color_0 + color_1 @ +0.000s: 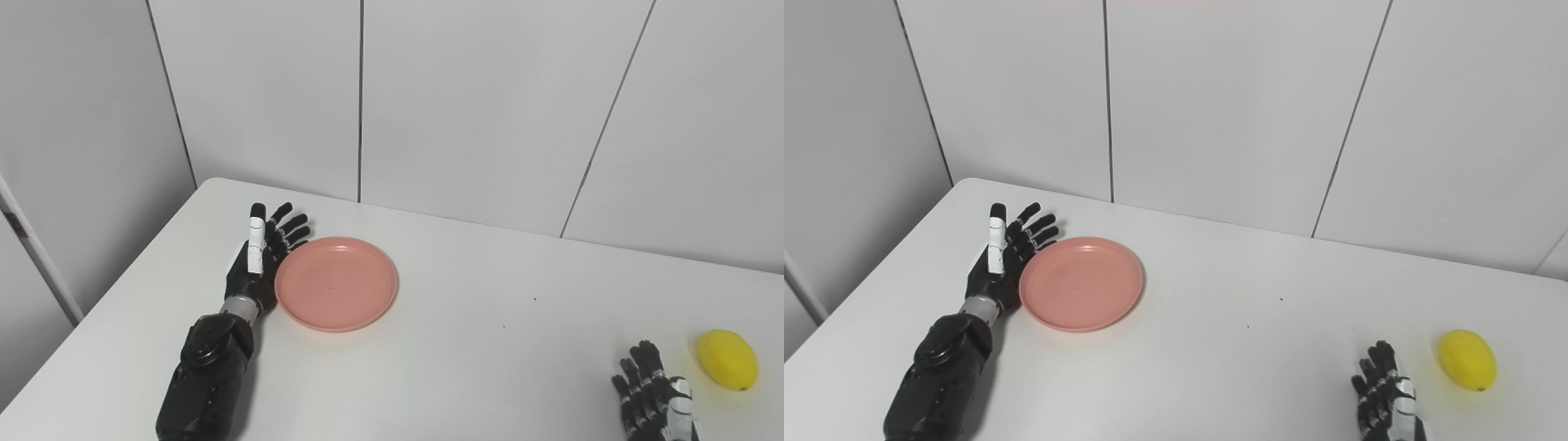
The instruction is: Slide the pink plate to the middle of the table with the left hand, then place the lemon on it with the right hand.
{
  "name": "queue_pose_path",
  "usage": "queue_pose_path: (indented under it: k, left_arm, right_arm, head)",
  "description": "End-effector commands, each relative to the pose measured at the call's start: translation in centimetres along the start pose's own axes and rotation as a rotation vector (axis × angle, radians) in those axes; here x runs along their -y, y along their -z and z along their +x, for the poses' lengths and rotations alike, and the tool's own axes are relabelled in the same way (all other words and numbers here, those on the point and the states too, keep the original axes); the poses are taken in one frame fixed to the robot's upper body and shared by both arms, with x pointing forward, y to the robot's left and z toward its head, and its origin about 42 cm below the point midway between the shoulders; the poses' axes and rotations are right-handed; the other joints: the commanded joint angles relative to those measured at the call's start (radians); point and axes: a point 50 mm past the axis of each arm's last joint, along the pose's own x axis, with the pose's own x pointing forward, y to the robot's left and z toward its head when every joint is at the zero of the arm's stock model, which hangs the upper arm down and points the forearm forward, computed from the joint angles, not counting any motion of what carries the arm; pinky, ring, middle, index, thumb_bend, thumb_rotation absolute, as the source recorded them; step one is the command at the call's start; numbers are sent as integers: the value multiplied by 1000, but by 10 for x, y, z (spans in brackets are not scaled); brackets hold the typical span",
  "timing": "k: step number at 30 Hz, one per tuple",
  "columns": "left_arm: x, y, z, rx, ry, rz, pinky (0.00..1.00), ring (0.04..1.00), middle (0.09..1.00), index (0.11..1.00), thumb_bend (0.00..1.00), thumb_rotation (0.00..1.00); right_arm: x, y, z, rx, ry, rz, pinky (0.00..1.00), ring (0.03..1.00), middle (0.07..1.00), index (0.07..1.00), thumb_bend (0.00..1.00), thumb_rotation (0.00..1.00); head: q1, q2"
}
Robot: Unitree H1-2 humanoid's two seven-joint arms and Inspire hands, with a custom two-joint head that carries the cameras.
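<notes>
The left hand (257, 260) stands edge-on with fingers spread, its palm against the left rim of the pink plate (336, 283) on the white table (490, 343); the right hand (654, 398) rests spread and empty, near the lemon (727, 359) at the right

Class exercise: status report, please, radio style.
Left robot hand open against pink plate rim. Right robot hand open beside lemon, not touching. Nothing between plate and table middle.

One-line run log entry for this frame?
stage: plate push | left hand: open, against pink plate left rim | right hand: open, beside lemon, apart | plate: empty
</notes>
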Motion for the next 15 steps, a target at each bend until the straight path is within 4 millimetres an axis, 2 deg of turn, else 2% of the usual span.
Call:
queue_pose_path:
  k: [1, 15]
  left_arm:
    - [6, 25, -7, -77, 0, -33, 876, 874, 867, 907, 997, 973]
    - [43, 50, -14, -87, 26, -52, 862, 870, 862, 906, 960, 956]
  right_arm:
    - [-3, 6, -4, -16, -6, 16, 1000, 999, 984, 964, 672, 989]
    - [-7, 6, -3, -9, -13, 7, 1000, 1000, 983, 958, 673, 989]
  head:
    - [-2, 3]
    - [-12, 9]
